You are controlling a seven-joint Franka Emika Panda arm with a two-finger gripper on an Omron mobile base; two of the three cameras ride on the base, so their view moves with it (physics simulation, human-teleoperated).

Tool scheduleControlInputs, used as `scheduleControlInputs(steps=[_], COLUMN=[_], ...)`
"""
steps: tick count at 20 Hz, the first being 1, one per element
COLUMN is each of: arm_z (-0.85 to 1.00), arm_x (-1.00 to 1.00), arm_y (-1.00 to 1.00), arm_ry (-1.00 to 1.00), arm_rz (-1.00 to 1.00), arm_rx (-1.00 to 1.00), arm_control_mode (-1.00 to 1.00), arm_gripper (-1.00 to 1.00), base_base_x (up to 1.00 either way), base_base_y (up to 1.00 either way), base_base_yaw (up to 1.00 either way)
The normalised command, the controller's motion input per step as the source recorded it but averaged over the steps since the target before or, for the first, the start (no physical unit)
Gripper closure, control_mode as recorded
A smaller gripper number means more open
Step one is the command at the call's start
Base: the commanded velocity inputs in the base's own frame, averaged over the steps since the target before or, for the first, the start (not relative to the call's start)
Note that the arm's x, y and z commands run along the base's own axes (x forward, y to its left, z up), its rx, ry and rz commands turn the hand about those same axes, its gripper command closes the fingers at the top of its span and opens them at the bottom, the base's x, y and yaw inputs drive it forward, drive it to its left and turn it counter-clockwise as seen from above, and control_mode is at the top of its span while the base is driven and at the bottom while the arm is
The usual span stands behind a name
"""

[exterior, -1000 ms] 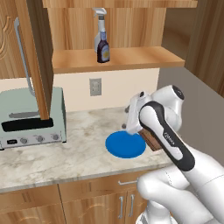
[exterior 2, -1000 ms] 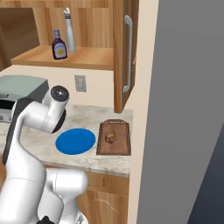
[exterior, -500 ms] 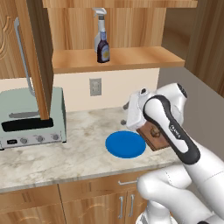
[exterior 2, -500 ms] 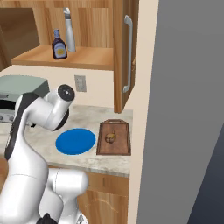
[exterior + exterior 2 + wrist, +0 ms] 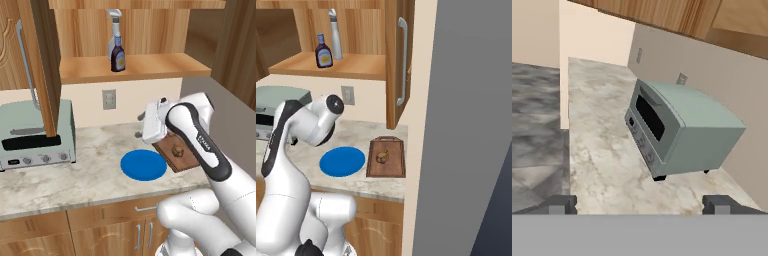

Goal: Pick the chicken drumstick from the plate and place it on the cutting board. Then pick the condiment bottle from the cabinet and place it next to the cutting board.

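We are inspecting a simulated kitchen: a pale marbled counter [image 5: 75, 175] under light wooden wall cabinets. The gripper [image 5: 142, 126] is hanging above the counter just behind the blue plate [image 5: 143, 165], jaws spread wide and grasping nothing; in the hand view its two dark fingertips [image 5: 559, 204] are standing far apart, with bare counter between them. The hand is looking sideways along the counter toward the grey-green toaster oven [image 5: 679, 132], not up at the shelf.

Moving outward, the plate is lying bare. The chicken drumstick [image 5: 382, 157] is sitting on the cutting board [image 5: 387, 157], which lies just beside the plate, on its far side from the toaster oven. We are judging the first half of the task done.

The condiment bottle [image 5: 118, 56] is standing upright on the open shelf of the cabinet [image 5: 135, 67], touching or just in front of the grey spray bottle [image 5: 114, 35]; we cannot tell which. The cabinet door [image 5: 397, 60] is standing open.

The relation the coming move turns on: the bottle lies well above the gripper and farther back toward the wall, slightly toward the toaster-oven side in the left base view. Its long axis is vertical, so we are expecting the hand to need raising and turning to face the shelf, jaws closing across the bottle's body. The spray bottle close behind is a collision risk, in our judgement.
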Motion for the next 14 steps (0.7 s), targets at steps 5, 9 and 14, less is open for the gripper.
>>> scheduleControlInputs(steps=[5, 9, 14], arm_z=[0.33, 0.33, 0.3], arm_x=[0.0, 0.0, 0.01], arm_y=[0.12, 0.12, 0.11], arm_ry=[0.0, -0.02, -0.06], arm_rz=[0.02, 0.01, 0.0], arm_rx=[0.07, 0.06, 0.05], arm_control_mode=[-1.0, -1.0, -1.0], arm_gripper=[-1.0, -1.0, -1.0], base_base_x=[0.0, 0.0, 0.0], base_base_y=[0.0, 0.0, 0.0], base_base_yaw=[0.0, 0.0, 0.0])
